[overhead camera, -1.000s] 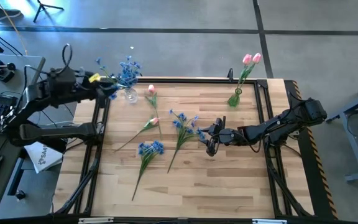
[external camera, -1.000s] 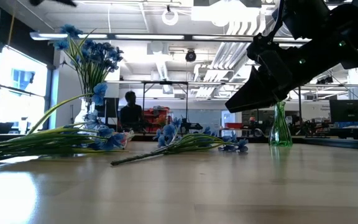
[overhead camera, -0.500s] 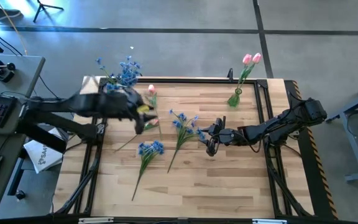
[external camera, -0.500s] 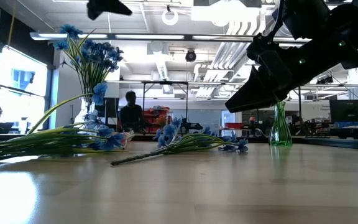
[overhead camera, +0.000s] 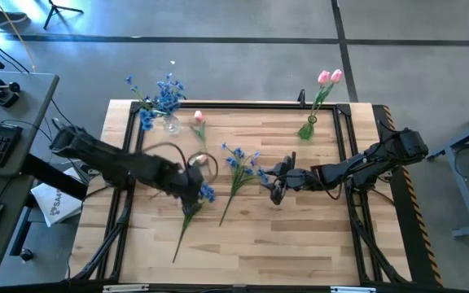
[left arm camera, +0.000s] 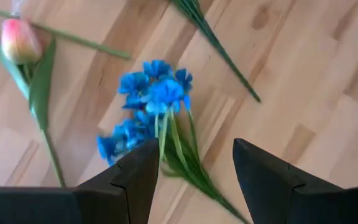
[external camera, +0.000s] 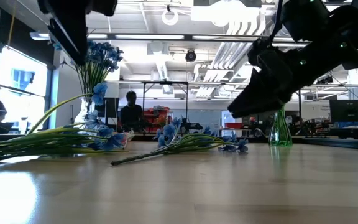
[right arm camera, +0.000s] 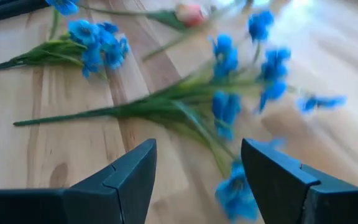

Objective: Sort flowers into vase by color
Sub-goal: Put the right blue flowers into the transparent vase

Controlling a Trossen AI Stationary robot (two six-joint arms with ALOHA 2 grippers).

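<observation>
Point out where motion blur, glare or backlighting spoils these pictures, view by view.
High view: the left gripper and its arm smear with motion blur over the blue-blossom flower stem. Low view: bright ceiling lights backlight the arms into silhouettes; glare on the wooden table. Right wrist view: nearest blue blossoms blurred.

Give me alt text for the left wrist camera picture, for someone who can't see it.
The left pincer, open, hangs over a bunch of small blue flowers lying on the wooden table, the green stem running between its two dark fingers. A pink tulip lies beside it.
</observation>
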